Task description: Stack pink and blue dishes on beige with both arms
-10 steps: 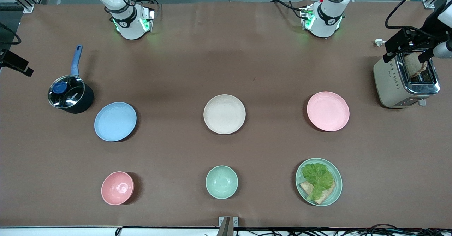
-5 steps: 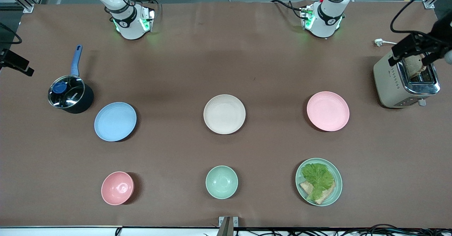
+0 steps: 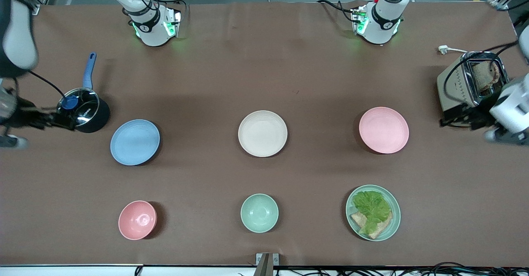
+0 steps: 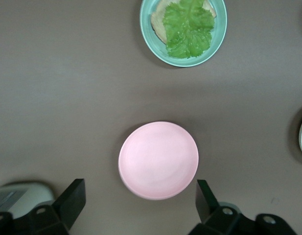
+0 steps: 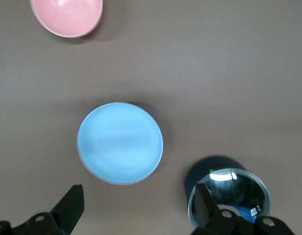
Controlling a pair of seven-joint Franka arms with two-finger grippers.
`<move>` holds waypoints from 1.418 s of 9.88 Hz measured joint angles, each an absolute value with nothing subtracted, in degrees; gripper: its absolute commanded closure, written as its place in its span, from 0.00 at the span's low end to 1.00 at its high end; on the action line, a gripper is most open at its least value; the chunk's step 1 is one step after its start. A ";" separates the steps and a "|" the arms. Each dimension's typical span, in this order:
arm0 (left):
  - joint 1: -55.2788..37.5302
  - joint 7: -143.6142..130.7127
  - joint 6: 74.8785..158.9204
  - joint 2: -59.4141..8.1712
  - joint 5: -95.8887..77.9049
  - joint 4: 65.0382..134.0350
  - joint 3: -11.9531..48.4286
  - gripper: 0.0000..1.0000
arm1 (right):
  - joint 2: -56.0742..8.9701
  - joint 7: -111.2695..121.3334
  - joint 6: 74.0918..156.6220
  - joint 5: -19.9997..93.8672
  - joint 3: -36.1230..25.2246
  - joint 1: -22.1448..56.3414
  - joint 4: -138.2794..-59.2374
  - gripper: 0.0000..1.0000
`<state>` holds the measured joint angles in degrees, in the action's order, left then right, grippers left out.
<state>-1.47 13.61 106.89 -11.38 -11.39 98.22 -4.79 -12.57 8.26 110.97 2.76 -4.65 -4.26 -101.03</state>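
The light blue plate (image 3: 134, 142) lies toward the right arm's end of the table, the beige plate (image 3: 263, 133) in the middle and the pale pink plate (image 3: 384, 129) toward the left arm's end. All three are flat on the table and apart from one another. My left gripper (image 3: 454, 121) hangs between the toaster and the pink plate. In the left wrist view it (image 4: 140, 196) is open over the pink plate's (image 4: 158, 159) rim. My right gripper (image 3: 58, 119) hangs by the saucepan. Seen from its own wrist, it (image 5: 137, 198) is open beside the blue plate (image 5: 120, 143).
A lidded dark saucepan (image 3: 82, 110) stands beside the blue plate. A toaster (image 3: 471, 88) holding bread stands at the left arm's end. Nearer the front camera lie a pink bowl (image 3: 137, 220), a mint bowl (image 3: 259, 212) and a mint plate with lettuce and bread (image 3: 373, 212).
The left gripper has come down from over the toaster toward the pink plate. The right arm has swung into view over the saucepan. No dish has moved.
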 measured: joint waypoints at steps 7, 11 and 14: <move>-1.20 24.06 115.77 -23.35 -15.50 110.81 -7.40 0.23 | -24.89 27.92 141.31 16.55 -6.28 -6.38 -118.62 0.23; -0.41 24.37 119.38 -28.71 -15.50 111.07 -8.18 0.52 | -25.16 28.64 142.21 20.19 -6.25 -6.39 -121.27 0.93; 0.13 24.41 120.82 -30.29 -15.50 112.07 -8.19 0.92 | -25.98 28.70 142.22 22.67 -6.27 -6.40 -121.28 0.99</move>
